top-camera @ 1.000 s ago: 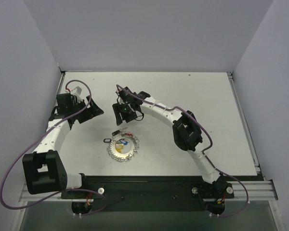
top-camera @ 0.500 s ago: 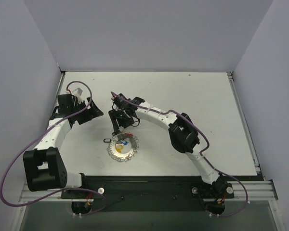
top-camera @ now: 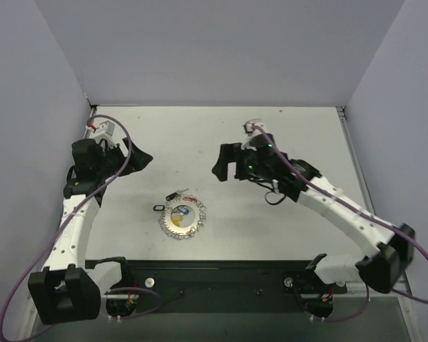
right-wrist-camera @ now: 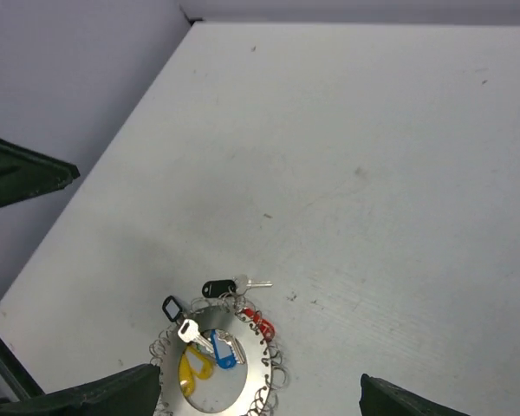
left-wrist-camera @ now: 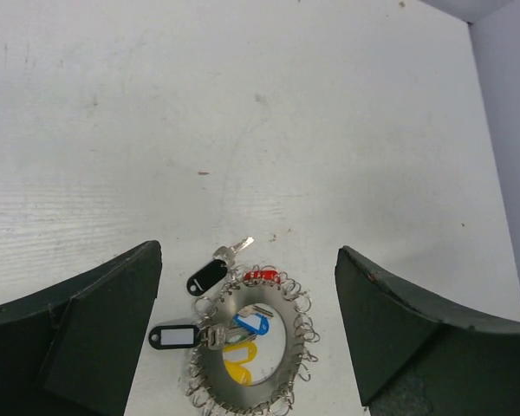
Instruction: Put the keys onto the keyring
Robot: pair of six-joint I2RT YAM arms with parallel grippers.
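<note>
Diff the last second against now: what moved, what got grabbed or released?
The right gripper pulled back from just above the keyring and swung away to the right. It is now open and empty; whether it let anything go can't be told. The left arm shifted slightly toward its own side, and the left gripper is open as before. The keyring and keys lie where they were.

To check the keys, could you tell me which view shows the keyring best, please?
Left wrist: the keyring appears largest, though its lower rim is cropped. Right wrist shows it smaller; top external, whole but tiny.
</note>
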